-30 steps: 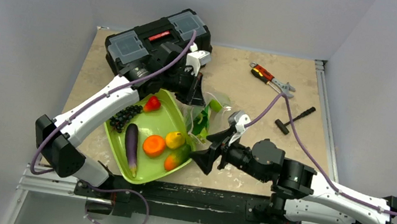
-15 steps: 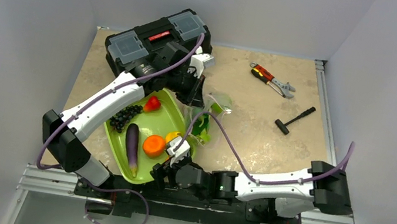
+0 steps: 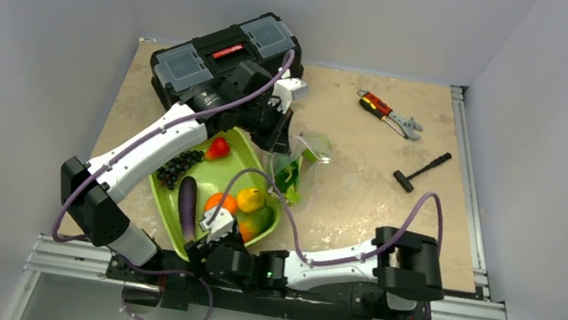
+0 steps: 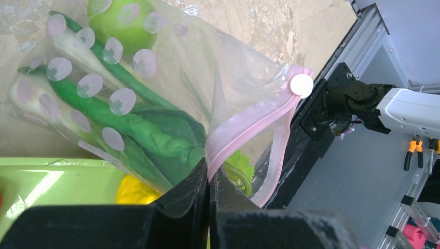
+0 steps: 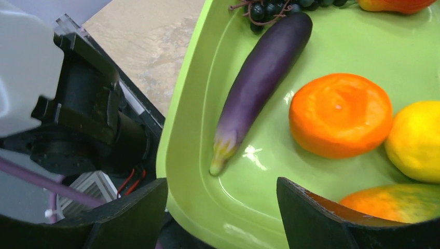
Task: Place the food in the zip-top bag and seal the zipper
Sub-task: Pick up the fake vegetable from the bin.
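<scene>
My left gripper [image 4: 209,179] is shut on the pink zipper [image 4: 249,124] of the clear zip-top bag [image 4: 171,78] and holds its mouth up beside the tray. Inside the bag I see bok choy [image 4: 150,135], green beans and a green apple [image 4: 122,26]. In the top view the bag [image 3: 295,162] hangs at the tray's far right edge. My right gripper [image 5: 223,202] is open and empty, low over the near rim of the lime-green tray [image 5: 192,171]. Just ahead of it lie the purple eggplant [image 5: 262,78], the orange [image 5: 340,114], a yellow fruit [image 5: 415,140] and grapes [image 5: 270,8].
A black toolbox [image 3: 224,58] stands behind the left arm. A red-handled wrench [image 3: 389,114] and a small black hammer [image 3: 422,170] lie on the table at the back right. A red pear [image 3: 218,148] sits in the tray's far part.
My right arm has swung left and down from beside the bag to the tray's near edge. The left gripper still holds the bag, almost unmoved.
</scene>
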Controlling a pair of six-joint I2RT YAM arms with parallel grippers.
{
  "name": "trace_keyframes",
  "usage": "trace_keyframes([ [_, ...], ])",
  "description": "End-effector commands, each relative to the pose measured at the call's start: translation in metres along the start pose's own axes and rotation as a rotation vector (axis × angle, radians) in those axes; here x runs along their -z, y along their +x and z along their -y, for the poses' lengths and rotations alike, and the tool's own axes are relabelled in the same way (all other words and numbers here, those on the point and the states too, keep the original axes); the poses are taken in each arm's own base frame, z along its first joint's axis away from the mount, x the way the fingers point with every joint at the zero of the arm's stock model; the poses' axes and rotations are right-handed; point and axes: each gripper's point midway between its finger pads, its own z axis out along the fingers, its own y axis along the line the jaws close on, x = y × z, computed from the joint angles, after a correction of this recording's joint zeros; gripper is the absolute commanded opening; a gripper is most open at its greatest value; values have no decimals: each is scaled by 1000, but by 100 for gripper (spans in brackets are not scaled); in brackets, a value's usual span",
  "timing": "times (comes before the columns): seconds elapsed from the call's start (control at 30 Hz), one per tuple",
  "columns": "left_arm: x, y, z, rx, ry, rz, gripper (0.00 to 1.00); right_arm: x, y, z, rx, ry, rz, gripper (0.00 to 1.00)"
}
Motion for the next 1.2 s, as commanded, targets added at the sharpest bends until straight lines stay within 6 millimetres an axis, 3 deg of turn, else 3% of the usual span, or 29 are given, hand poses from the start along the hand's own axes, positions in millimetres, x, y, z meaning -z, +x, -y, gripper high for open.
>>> trace_keyframes([
  [0.0, 14, -19, 13, -51, 27, 74, 0, -18, -29, -18, -65, 31, 70, 76],
  [0.2, 11, -18, 10, -37, 19, 66, 0, -45, -29, -10, -90, 192, 57, 73],
  [0.3, 10, -19, 9, -37, 9, 68, 0, -55, -22, 5, -117, 250, 27, 67],
  [0.5, 11, -19, 8, -38, 2, 73, 0, -75, -19, 13, -126, 227, -1, 61],
  [0.8, 16, -18, 3, -66, -38, 69, 0, -94, -16, -1, -37, 130, -9, 62],
  [0.93, 15, -17, -1, -69, -54, 55, 0, -104, 0, -9, -8, 94, -57, 62],
  [1.17, 15, -17, -2, -67, -60, 54, 0, -120, 20, 13, -2, 174, -82, 62],
])
